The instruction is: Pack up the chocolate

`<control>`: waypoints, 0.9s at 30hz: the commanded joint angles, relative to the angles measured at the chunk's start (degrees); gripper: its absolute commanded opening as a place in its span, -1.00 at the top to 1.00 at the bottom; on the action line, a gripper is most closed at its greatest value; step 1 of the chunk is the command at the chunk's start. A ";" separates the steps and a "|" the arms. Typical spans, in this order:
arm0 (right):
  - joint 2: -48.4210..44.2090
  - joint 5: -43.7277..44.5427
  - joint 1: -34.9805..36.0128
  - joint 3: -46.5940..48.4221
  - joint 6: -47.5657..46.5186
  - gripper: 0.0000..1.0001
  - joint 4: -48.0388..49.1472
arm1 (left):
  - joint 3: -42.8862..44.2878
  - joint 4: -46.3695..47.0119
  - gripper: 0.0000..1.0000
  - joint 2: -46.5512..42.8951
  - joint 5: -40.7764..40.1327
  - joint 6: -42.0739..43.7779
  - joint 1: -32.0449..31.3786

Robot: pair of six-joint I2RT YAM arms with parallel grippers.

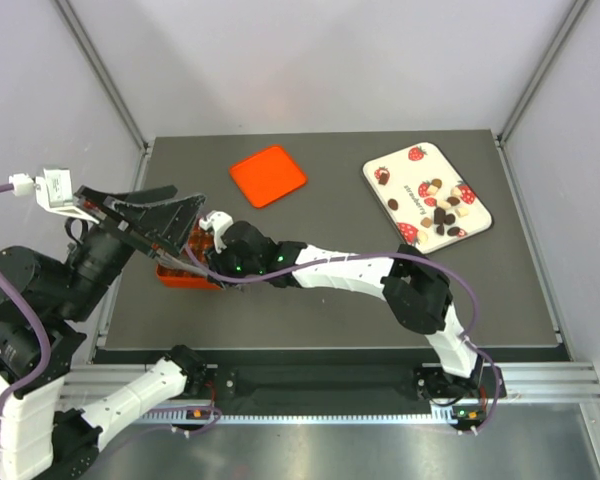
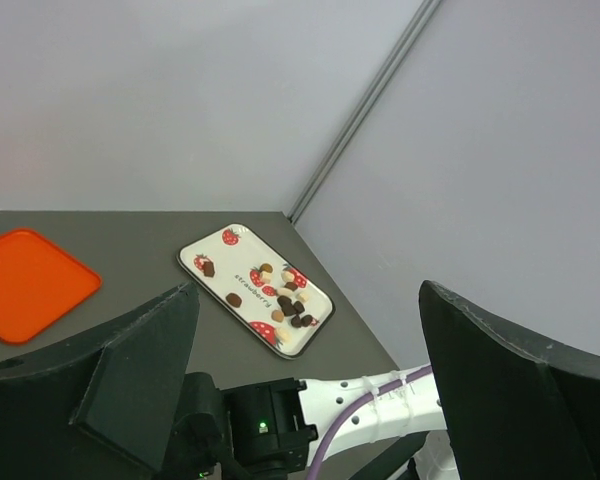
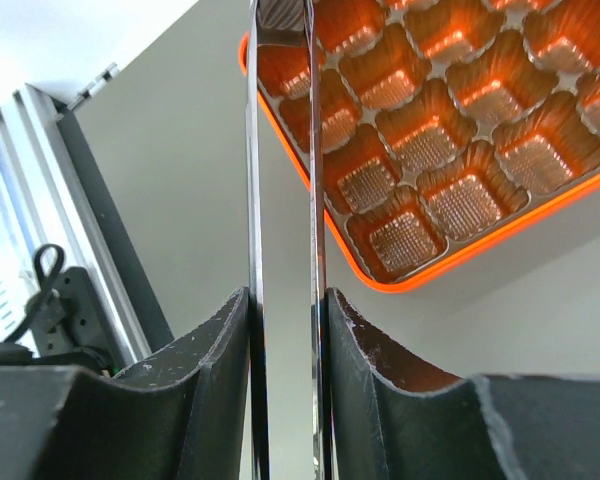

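The chocolates [image 1: 442, 212], dark brown and a few cream, lie on a white strawberry-print tray [image 1: 392, 168] at the back right; they also show in the left wrist view [image 2: 286, 300]. The orange-red compartment box [image 1: 176, 274] sits at the left, half hidden by the arms; the compartments seen in the right wrist view [image 3: 460, 150] are empty. My right gripper [image 1: 218, 232] [image 3: 285, 300] is shut on metal tweezers [image 3: 316, 200], whose blades reach over the box's corner; their tips are out of view. My left gripper [image 1: 170, 215] [image 2: 308, 290] is open and empty above the box.
A flat orange-red lid [image 1: 268, 175] [image 2: 25, 280] lies at the back middle of the dark mat. The right arm [image 1: 350, 268] stretches across the mat's front half. White walls enclose the table; a metal rail runs along the near edge.
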 commanded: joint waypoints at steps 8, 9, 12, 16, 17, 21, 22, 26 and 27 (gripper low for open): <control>1.90 -1.46 1.79 2.98 -0.96 0.38 2.20 | -2.38 4.90 -0.95 -1.22 -0.97 0.77 0.15; 1.90 -1.46 1.88 2.98 -1.05 0.36 2.12 | -2.56 4.90 -0.95 -1.22 -1.15 0.77 0.15; 1.72 -0.67 1.79 2.98 -1.40 0.29 2.03 | -2.65 4.98 -0.95 -0.96 -1.07 0.95 0.06; 1.55 0.12 1.79 3.68 -2.28 0.24 1.42 | -2.56 4.98 -0.95 -0.69 -0.80 1.04 0.15; 1.55 0.30 1.79 3.95 -2.46 0.24 1.33 | -2.56 5.07 -0.95 -0.69 -0.80 1.04 0.06; 0.93 1.53 1.79 4.39 -3.16 0.16 0.80 | -2.38 5.33 -0.95 -0.52 -0.10 0.95 0.15; 0.85 1.88 1.79 4.39 -3.51 0.15 0.62 | -2.38 5.42 -0.95 -0.52 0.16 0.86 0.15; 0.15 2.67 1.44 4.74 -3.78 0.19 0.62 | -2.03 5.60 -0.95 -0.25 0.34 0.86 0.15; -0.03 2.76 1.36 4.65 -3.86 0.21 0.54 | -1.95 5.60 -0.95 -0.16 0.43 0.86 0.15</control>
